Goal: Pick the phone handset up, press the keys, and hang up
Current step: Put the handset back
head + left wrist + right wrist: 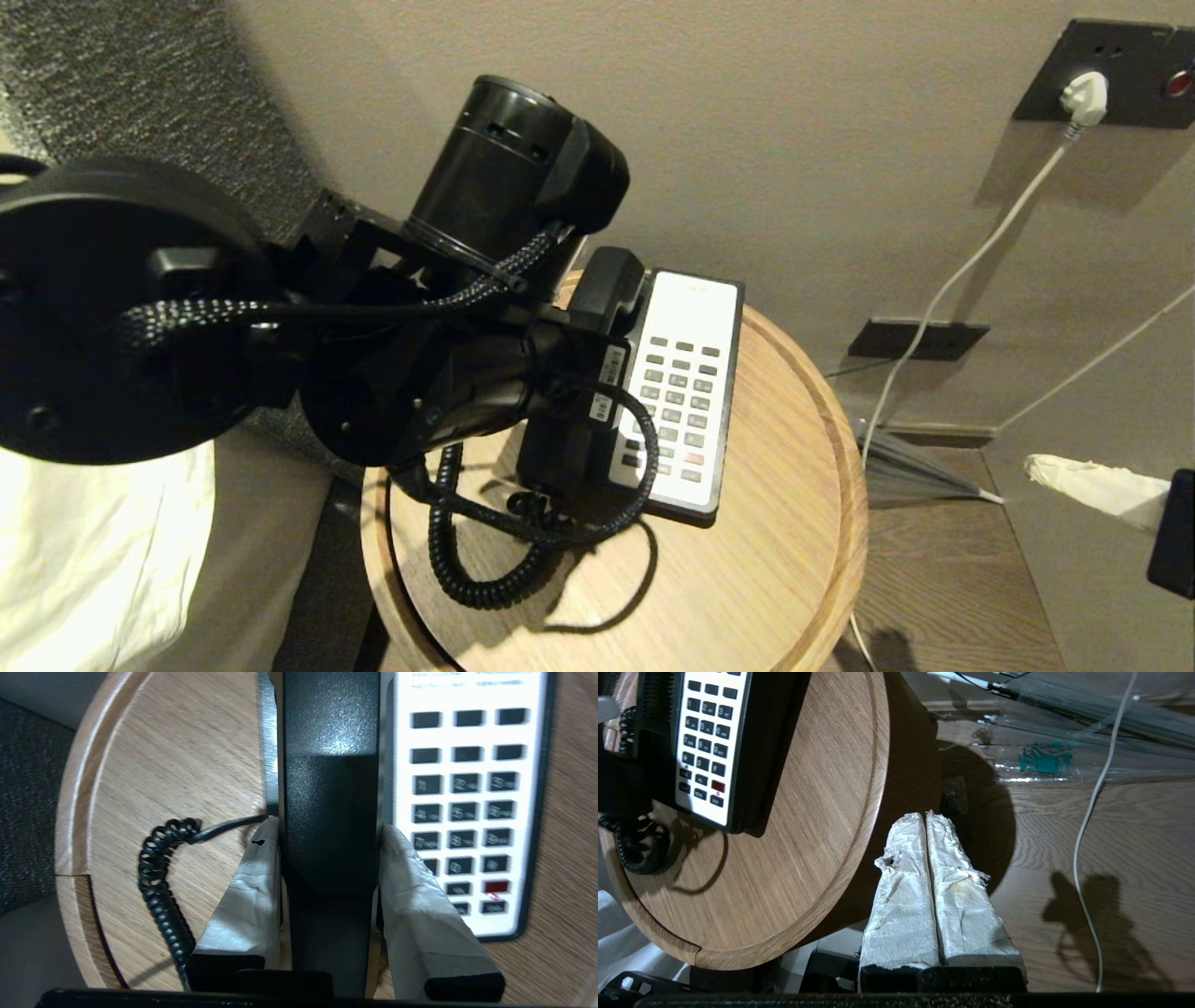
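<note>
Left wrist view has the left gripper (329,868) right up close, its taped fingers (247,891) clamped on either side of the black phone handset (329,788), which sits along the left edge of the phone base (691,504) on the round wooden table (766,579). Coiled cord (161,891) lies on the wood beside it. Just past the fingers, the keys (467,812), one red. Right gripper (927,858) hangs off the table's edge above the floor, fingers pressed together, holding nothing.

— Where does the long black plastic phone handset (329,788) lie?
— On the black-and-white phone base (695,509), left of the grid of small grey keys (677,397), atop the round wooden table (766,579).
</note>
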Robot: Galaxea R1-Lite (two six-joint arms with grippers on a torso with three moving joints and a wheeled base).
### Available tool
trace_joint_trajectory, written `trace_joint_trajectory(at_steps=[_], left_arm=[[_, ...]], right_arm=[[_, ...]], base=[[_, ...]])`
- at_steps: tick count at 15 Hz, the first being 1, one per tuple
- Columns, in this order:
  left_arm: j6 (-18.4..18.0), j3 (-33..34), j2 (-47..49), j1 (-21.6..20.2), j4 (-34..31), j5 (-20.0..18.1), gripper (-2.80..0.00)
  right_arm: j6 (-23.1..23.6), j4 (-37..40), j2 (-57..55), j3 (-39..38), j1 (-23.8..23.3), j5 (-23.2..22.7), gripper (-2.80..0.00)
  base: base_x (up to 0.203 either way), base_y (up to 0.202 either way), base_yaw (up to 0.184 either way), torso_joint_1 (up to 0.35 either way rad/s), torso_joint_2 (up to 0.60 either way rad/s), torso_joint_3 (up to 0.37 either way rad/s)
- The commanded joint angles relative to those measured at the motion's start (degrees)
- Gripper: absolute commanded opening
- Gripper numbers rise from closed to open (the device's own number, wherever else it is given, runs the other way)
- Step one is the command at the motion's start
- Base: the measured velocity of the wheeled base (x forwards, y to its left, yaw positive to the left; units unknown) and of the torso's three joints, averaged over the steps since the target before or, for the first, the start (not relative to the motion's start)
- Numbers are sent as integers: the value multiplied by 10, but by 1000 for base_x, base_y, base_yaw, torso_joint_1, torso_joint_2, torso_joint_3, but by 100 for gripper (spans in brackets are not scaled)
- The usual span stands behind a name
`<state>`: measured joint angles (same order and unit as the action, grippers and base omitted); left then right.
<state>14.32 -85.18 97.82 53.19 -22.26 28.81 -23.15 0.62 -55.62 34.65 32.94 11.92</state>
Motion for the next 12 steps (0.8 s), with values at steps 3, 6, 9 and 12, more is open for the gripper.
trace_joint_trajectory(at_steps=[3, 6, 9, 12], left_arm=[[1, -14, 11, -15, -1, 2, -280], [1, -41, 22, -17, -3, 1, -280], [1, -45, 29, -16, -7, 1, -280], [1, -45, 33, -17, -8, 1, -280]], right_arm=[[-1, 0, 4, 0, 1, 0, -280], [-1, 0, 5, 0, 1, 0, -280], [-1, 1, 6, -2, 1, 1, -280], [-1, 2, 8, -2, 0, 1, -280]], base=[[0, 0, 0, 0, 0, 0], [0, 0, 0, 0, 0, 0], [0, 0, 0, 0, 0, 0], [0, 0, 0, 0, 0, 0]])
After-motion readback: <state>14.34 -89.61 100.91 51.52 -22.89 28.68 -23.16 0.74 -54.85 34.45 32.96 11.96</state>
